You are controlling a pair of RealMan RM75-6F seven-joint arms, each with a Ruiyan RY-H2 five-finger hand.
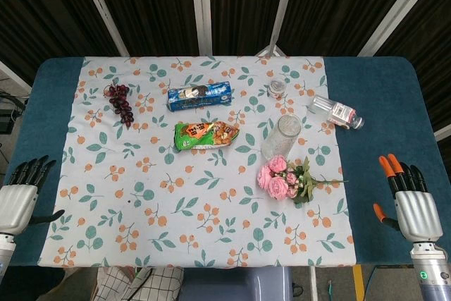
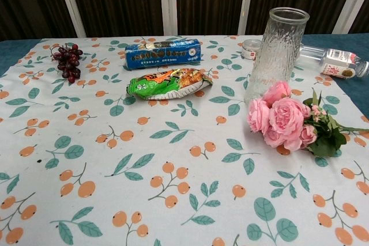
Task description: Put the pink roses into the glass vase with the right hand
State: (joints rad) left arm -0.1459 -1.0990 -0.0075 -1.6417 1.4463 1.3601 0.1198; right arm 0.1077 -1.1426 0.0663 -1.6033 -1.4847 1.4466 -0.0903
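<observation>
- Pink roses (image 1: 279, 177) lie on their side on the floral cloth (image 1: 141, 195) toward the right part of the table (image 1: 380, 103), blooms pointing left, green stems and leaves trailing right
- Glass vase (image 1: 282, 135) stands upright just behind the roses; in the chest view the topmost bloom sits right at its base, though I cannot tell if they touch
- Right hand (image 1: 412, 206) hovers over the blue table edge well to the right of the roses, orange-tipped fingers (image 1: 386, 167) spread, holding nothing
- Left hand (image 1: 20, 199) sits at the far left edge, dark fingers spread and empty
- A clear plastic bottle (image 1: 337, 112) lies on its side behind the vase to the right, with a small jar (image 1: 277, 89) near it
- Further left, a green snack packet (image 1: 206, 133), a blue biscuit pack (image 1: 199, 96) and a bunch of dark grapes (image 1: 120, 102)
</observation>
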